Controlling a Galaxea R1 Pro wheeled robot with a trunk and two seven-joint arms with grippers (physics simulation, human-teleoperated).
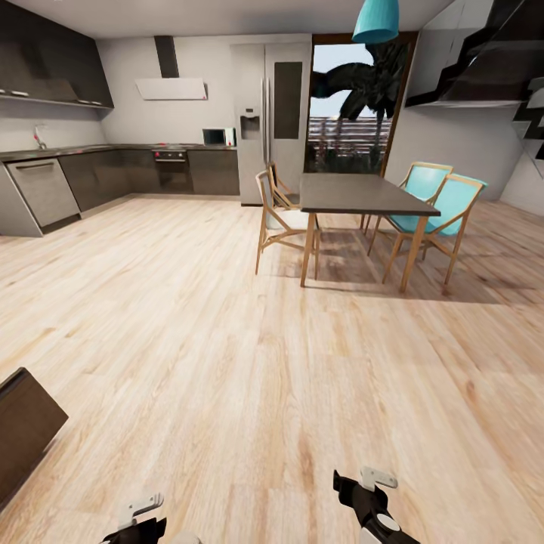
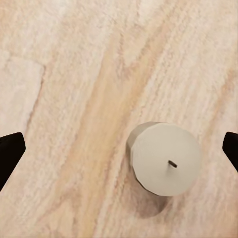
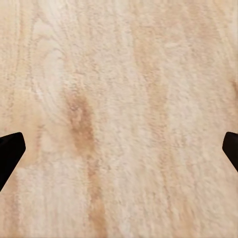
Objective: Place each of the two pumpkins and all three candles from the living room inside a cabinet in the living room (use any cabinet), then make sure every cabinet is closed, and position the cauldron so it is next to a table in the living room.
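**Wood floor everywhere, one candle spotted, plenty left to do**

Pale wood flooring (image 1: 249,393) is what's mostly seen from the head view, with the kitchen run along the far left wall, a fridge at the back, and a dark-topped dining table (image 1: 363,195) with wooden chairs and two teal ones off to the far right. So not much of the living room stuff is framed yet.

One candle (image 2: 166,158) is seen standing upright on the floor in the left wrist view, wick up, sitting between the spread fingers of the left gripper (image 2: 119,148) but off toward one side, not touched. That gripper is spread wide with nothing held. The right gripper (image 3: 119,148) is spread wide too, just bare floor under it.

Progress, as judged: nothing can be confirmed as stowed. A dark-brown corner, probably the cabinet (image 1: 23,431), is caught at the lower left edge; whether it's closed can't be told.

Room-wise, the floor ahead is wide open. That dark corner near the left arm is the one edge to be minded.
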